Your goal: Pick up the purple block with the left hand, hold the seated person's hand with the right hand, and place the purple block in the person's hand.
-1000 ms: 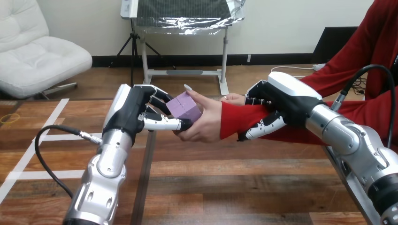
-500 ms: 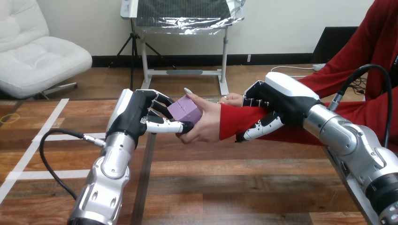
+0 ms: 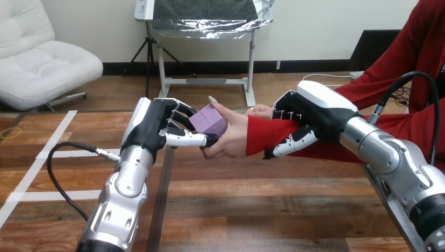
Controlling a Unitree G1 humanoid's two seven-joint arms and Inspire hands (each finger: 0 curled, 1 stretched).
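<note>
The purple block (image 3: 209,120) sits against the palm of the person's hand (image 3: 231,134), which is held out above the table's middle. My left hand (image 3: 160,128) is at the block's left side, its fingers and thumb curled round the block. My right hand (image 3: 309,113) grips the person's red-sleeved forearm (image 3: 273,134) just behind the wrist, fingers over the top and thumb beneath. The person's other hand (image 3: 258,110) peeks out behind the sleeve.
The wooden table (image 3: 236,210) carries white tape lines (image 3: 36,168) at its left. A black cable (image 3: 63,173) loops from my left forearm. The person's arm reaches in from the right side.
My left hand and the block have shifted slightly right, deeper into the person's palm. My right hand stays on the forearm.
</note>
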